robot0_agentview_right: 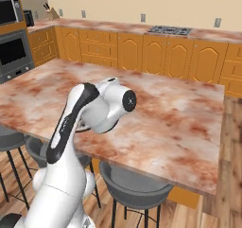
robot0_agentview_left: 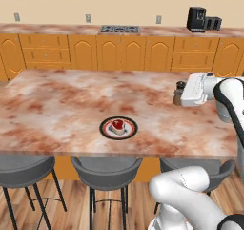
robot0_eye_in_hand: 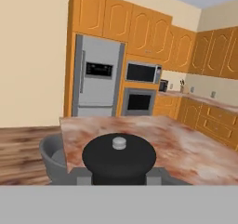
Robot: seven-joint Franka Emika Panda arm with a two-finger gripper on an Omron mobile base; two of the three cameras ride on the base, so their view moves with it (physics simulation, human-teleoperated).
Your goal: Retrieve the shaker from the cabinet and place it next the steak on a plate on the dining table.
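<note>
Dining table [robot0_agentview_left: 57, 95]: 1 plate [robot0_agentview_left: 118, 128] w/ 1 steak [robot0_agentview_left: 117, 125] near its front edge; 3 grey stools [robot0_agentview_left: 106, 169] under that edge. 1 gripper [robot0_agentview_left: 181, 94] over the table's right part, well right of the plate, clamped tight on 1 shaker [robot0_agentview_left: 179, 91], held above the top. Hand cam: shaker's dark top [robot0_eye_in_hand: 119, 157] close up between the tips.

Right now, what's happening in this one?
The white arm is carrying the shaker in its gripper, held out sideways over the right part of the dining table. From the hand view, the shaker's dark top sits right in front of the camera. The steak lies on the plate near the table's front edge, off to the left of the gripper. The shaker is not yet set down beside it.
</note>
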